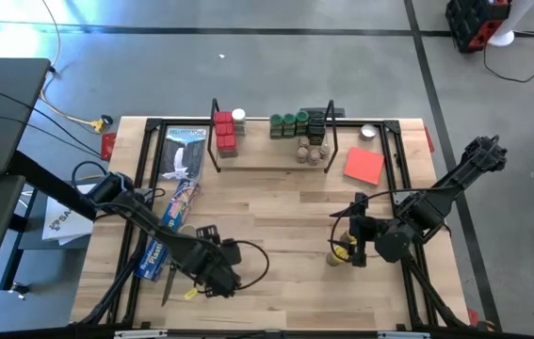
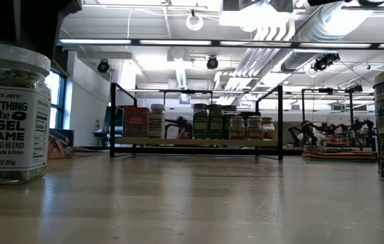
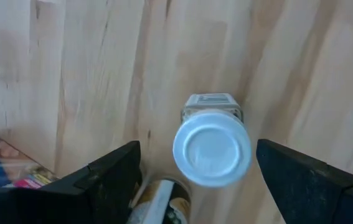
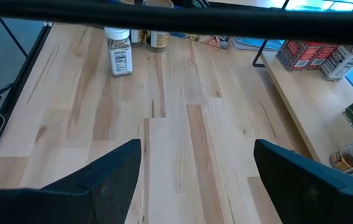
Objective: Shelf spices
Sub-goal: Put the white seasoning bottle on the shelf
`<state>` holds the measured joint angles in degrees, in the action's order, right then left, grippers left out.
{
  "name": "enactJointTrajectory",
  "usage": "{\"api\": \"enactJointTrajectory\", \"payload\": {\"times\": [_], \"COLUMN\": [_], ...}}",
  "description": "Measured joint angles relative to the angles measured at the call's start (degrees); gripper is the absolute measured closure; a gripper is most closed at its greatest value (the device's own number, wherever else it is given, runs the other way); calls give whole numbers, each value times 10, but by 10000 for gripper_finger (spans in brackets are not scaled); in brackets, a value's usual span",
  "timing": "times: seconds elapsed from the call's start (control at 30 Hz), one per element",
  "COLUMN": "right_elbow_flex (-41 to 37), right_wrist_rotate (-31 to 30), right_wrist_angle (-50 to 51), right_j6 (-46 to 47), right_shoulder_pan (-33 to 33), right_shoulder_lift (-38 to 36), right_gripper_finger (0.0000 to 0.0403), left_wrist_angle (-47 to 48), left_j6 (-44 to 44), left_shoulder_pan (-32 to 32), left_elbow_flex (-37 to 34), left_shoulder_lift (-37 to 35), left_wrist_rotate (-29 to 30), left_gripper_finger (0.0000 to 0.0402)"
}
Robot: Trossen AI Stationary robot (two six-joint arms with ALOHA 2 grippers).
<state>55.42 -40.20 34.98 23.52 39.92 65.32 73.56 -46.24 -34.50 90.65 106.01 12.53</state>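
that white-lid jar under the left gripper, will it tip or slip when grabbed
The white-lidded jar stands upright and looks taller than it is wide, so a push near the lid would probably tip it. Its sides seem smooth and clear, likely glass or hard plastic, so possibly a bit slippery. The left gripper hangs open above it; gripping the body seems safer.

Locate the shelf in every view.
High view: shelf at the top centre of the table.
Low view: shelf in the centre, far across the table.
Left wrist view: not in it.
Right wrist view: shelf along the right edge.
Landmark: red tins at one end of the shelf.
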Motion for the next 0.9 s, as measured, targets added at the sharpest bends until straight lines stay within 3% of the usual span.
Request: {"api": "enactJointTrajectory", "payload": {"times": [0.47, 0.67, 0.9], "right_elbow_flex": [0, 0, 0], "right_wrist_rotate": [7, 10, 12], "right_wrist_angle": [0, 2, 4], "right_j6": [3, 7, 8], "right_shoulder_pan": [0, 0, 0], "right_shoulder_lift": [0, 0, 0], "right_gripper_finger": [96, 96, 96], "left_wrist_angle": [3, 3, 3], "left_j6": [49, 48, 69], "left_shoulder_pan": [36, 47, 59], "left_elbow_flex": [0, 0, 1], "left_shoulder_lift": [30, 30, 30], "left_wrist_rotate": [-38, -70, -82], "left_gripper_finger": [95, 137, 216]}}
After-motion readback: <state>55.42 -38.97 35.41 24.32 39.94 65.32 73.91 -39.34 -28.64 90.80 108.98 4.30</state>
